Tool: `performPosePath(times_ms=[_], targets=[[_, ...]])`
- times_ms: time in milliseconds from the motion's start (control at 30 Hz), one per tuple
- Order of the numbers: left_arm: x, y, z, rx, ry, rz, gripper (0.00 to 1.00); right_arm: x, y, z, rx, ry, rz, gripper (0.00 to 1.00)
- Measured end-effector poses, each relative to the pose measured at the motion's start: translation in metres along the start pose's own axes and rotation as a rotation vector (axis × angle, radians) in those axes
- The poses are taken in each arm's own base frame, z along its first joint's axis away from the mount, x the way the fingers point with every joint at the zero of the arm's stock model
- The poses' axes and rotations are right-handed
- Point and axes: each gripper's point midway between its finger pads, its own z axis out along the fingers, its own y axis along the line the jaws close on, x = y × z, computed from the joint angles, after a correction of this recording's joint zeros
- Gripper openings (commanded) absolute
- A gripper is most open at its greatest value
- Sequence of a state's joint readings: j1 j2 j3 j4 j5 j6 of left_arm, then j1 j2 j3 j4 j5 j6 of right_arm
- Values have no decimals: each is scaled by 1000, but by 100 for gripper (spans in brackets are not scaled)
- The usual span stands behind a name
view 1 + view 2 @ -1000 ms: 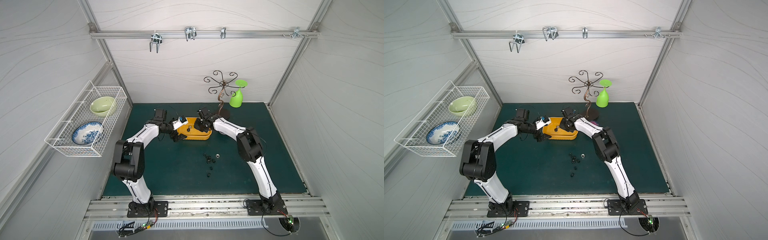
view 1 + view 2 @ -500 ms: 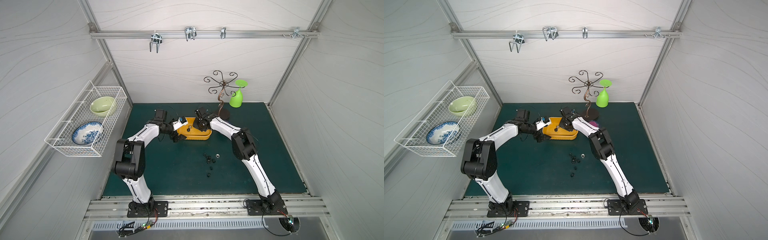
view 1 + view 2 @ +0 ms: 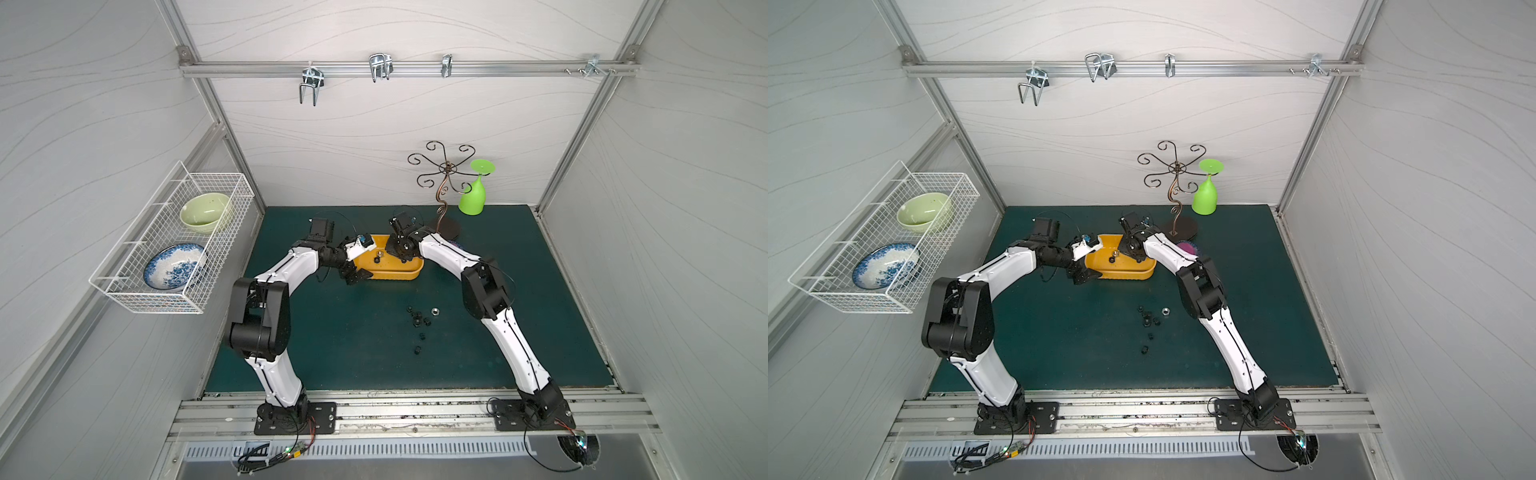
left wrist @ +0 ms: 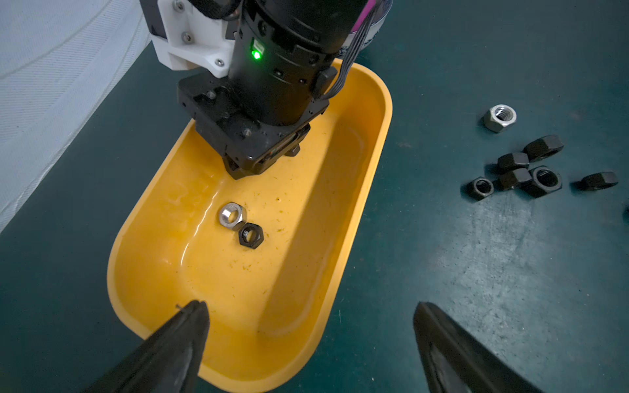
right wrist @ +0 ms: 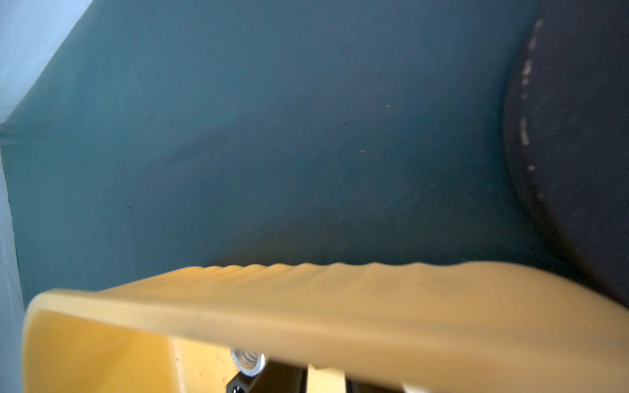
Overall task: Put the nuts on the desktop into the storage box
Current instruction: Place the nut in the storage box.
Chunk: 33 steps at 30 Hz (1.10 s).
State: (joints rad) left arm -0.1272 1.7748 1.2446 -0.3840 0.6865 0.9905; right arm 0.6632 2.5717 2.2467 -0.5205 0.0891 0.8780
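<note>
Crowded storage box [image 4: 381, 143]
Inside it hangs the right gripper [image 4: 265, 160]; the left gripper [image 4: 311, 306] straddles one corner; the desktop [image 4: 442, 272] alongside is strewn with hex nuts.

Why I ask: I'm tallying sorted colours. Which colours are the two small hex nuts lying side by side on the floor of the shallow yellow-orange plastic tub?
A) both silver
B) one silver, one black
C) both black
B: in the left wrist view a shiny silver hex nut lies touching a black hex nut on the floor of the shallow yellow-orange plastic tub.
</note>
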Motion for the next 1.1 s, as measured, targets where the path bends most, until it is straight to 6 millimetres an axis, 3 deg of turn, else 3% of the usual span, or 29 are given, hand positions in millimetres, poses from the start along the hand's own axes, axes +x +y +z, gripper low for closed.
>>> performPosePath(times_ms=[367, 700, 933, 1100], targets=[[-15, 8, 1, -29, -33, -35, 99, -5, -3, -2, 0, -4, -9, 34], [-22, 20, 1, -78, -56, -105, 99, -7, -16, -18, 40, 18, -57, 38], [-22, 14, 0, -85, -68, -139, 99, -8, -8, -56, 17, 29, -99, 47], [-32, 6, -14, -98, -85, -134, 98, -13, 0, -94, -16, 5, -127, 51]])
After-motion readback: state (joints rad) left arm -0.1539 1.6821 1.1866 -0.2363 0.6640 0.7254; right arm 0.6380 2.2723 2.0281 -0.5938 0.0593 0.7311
